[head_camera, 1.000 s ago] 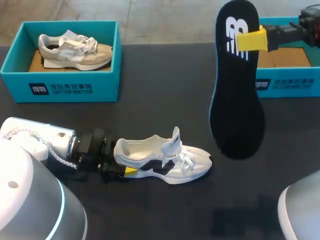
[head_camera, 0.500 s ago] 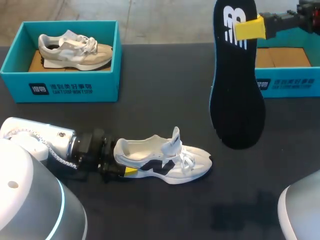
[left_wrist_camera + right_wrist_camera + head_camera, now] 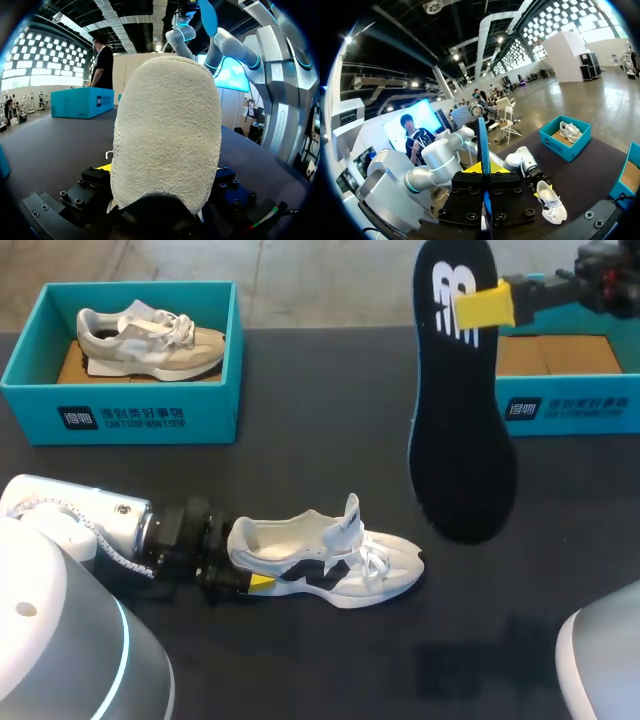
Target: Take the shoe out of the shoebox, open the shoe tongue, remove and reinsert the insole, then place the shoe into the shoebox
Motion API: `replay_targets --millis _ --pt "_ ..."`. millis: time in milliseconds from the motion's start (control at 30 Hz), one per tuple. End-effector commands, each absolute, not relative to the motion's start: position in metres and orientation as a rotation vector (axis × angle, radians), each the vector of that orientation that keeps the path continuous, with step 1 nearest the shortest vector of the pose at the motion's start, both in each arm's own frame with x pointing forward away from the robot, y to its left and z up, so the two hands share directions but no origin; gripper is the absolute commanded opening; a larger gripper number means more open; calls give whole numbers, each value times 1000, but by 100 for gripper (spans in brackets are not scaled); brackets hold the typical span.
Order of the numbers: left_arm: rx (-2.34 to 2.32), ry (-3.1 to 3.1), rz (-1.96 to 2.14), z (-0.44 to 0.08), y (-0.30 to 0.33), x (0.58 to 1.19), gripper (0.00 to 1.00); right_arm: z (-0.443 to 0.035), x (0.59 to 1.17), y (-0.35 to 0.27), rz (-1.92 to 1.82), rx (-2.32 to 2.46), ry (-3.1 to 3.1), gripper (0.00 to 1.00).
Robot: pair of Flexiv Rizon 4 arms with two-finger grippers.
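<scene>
A white shoe [image 3: 335, 558] with black side marks lies on its sole on the black table [image 3: 330, 440], toe to the right. My left gripper [image 3: 246, 560] is shut on its heel, one yellow tip showing on the near side. In the left wrist view the white fuzzy heel [image 3: 167, 130] fills the space between the fingers of my left gripper [image 3: 165, 177]. My right gripper [image 3: 487, 306] is shut on the black insole [image 3: 460, 430], which hangs toe down, high above the table to the right of the shoe. In the right wrist view the insole [image 3: 482, 142] stands edge-on in my right gripper [image 3: 483, 171], with the shoe [image 3: 551, 202] far below.
A teal shoebox [image 3: 120, 412] at the back left holds a grey shoe [image 3: 150, 337]. A second teal shoebox [image 3: 570, 405] with a cardboard floor stands at the back right, behind the hanging insole.
My right gripper has carried the insole a little to the left. The left arm and the white shoe have not moved.
</scene>
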State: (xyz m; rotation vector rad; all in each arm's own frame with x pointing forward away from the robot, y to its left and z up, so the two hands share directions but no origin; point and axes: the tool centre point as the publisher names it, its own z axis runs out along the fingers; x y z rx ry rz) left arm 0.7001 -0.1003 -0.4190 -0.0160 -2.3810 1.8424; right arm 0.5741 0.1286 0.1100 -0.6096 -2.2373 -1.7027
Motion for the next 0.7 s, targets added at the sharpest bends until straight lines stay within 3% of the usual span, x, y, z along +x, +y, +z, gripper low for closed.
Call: replay_targets --millis 33,700 --pt "-16 -2381 1842 -422 -100 701 0 92 573 127 -1742 -624 -2201 0" --pt "-16 -2381 1842 -422 -100 701 0 58 577 134 -1766 -635 -2111 0"
